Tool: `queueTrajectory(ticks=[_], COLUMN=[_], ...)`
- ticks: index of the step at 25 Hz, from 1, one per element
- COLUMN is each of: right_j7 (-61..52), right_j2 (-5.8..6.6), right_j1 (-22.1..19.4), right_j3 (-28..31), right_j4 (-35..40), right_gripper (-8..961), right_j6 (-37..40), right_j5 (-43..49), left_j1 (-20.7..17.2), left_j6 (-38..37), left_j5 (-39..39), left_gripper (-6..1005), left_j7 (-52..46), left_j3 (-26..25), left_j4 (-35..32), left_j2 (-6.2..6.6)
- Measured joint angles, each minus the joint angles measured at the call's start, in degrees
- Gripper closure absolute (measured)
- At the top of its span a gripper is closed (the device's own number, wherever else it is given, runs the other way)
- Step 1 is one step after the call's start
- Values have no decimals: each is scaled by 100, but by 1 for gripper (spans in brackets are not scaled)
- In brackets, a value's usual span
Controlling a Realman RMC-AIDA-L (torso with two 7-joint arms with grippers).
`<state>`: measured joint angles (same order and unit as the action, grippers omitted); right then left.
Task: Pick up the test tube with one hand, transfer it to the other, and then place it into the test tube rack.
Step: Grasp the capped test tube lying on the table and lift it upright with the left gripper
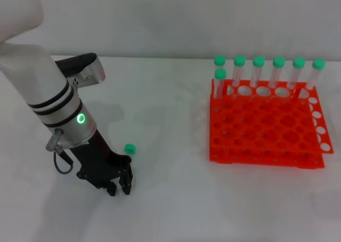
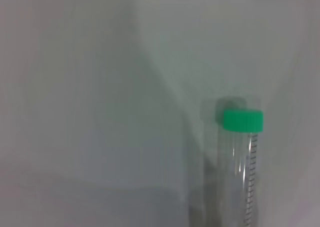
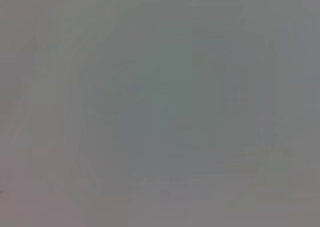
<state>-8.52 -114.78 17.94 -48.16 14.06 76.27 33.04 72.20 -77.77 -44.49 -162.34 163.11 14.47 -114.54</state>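
My left gripper, black on the silver arm with the green ring, is low at the table on the left. Its fingers stand close together on the test tube. The tube's green cap sticks out past the gripper toward the far side, and its clear body is hidden behind the gripper in the head view. The orange-red rack stands at the right. My right gripper is out of view; its wrist view shows only a blank grey blur.
Several green-capped tubes stand upright in the rack's far row, one more just in front at its left end. White tabletop lies between gripper and rack.
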Motion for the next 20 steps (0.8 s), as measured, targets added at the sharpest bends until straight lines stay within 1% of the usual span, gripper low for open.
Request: queueTrajectory(ticks=[5,8,16,18,20], right_j7=[0,0,0,-9,-37], right_j2=[-8,-9,-9,-9,-12], right_j1=[19,23,35,35,33], right_j3=[-1,-6,-9,-11,-30], right_j4=[0,-2,-27,-27,-26], right_gripper=[289,289,290,290,290], right_j6=[2,19,57,72,100], right_j5=[0,3,9,10,10], left_j1=[8,1,-13,26,85], left_j6=[-2,-3,-2,5,-4], left_j5=[-78,-118,-128,-66,118], left_gripper=[667,669,802,801,800], left_j7=[8,41,179,288,485], left_j3=[1,3,3,2,1], left_j4=[-8,-7,42,138,316], left_j2=[0,28,38,87,178])
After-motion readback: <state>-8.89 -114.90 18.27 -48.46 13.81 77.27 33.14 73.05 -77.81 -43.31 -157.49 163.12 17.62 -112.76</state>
